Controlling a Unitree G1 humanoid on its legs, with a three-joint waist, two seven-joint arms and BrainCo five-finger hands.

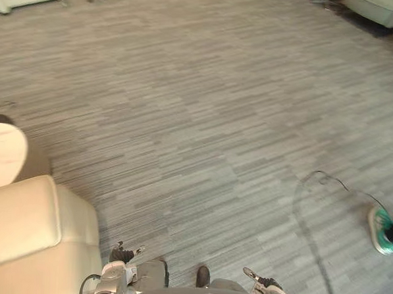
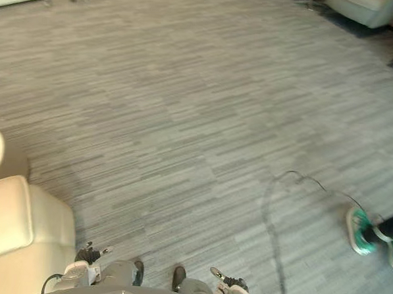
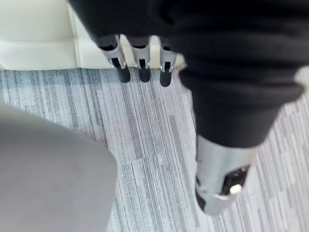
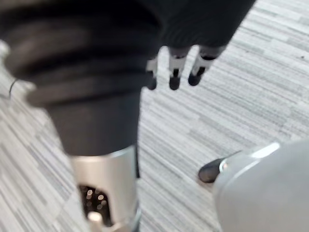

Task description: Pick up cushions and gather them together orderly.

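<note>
As the left eye view has it: round cream-topped side table at the left edge, just above a cream armchair (image 1: 27,224) in the lower left; a person's teal shoe (image 1: 382,230) on the grey carpet (image 1: 205,108) at the right edge.
Right eye view: same scene.
Left wrist view: left hand (image 3: 118,58) above carpet, fingers (image 3: 140,65) straight, released, empty; armchair beyond them.
Right wrist view: right hand (image 4: 175,65) above carpet, fingers straight, released, empty.

Hanging at the sides; left hand (image 3: 141,58) empty, fingers straight, thumb apart; right hand (image 4: 176,65) likewise, fingers relaxed.
</note>
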